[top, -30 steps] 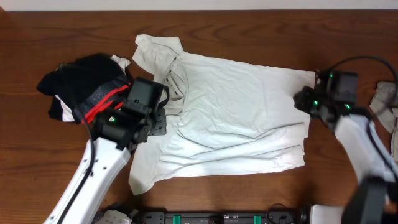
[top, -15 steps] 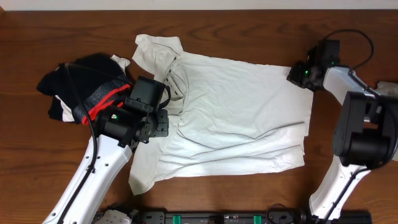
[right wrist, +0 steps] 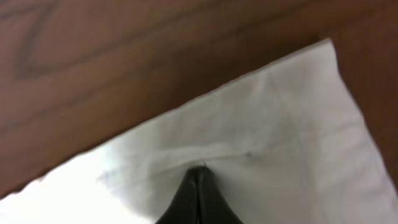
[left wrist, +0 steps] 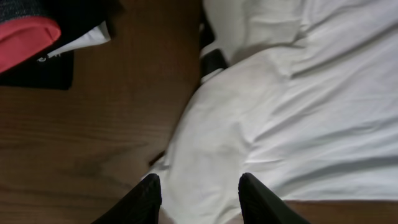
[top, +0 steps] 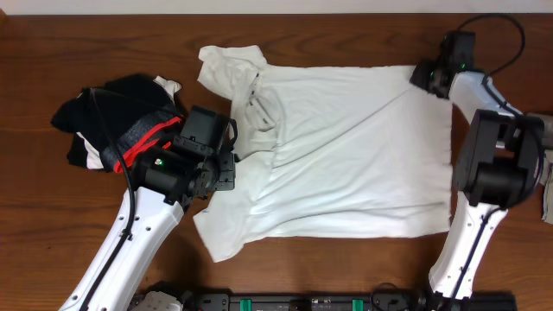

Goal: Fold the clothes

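Right wrist showed your right gripper pinched shut on the T-shirt corner, wood table ahead; overhead hid that pinch. Left gripper hovered part open above the cloth, holding nothing.

a dark brown wooden table with a visible grain carries everything here. a white t-shirt lies spread across its middle, mostly flat but creased, its collar end toward the left and one sleeve reaching toward the far edge. a heap of black garments with a red and grey band sits near the table's left end, bare wood showing between it and the shirt, while a small grey cloth lies partly cut off at the right edge.
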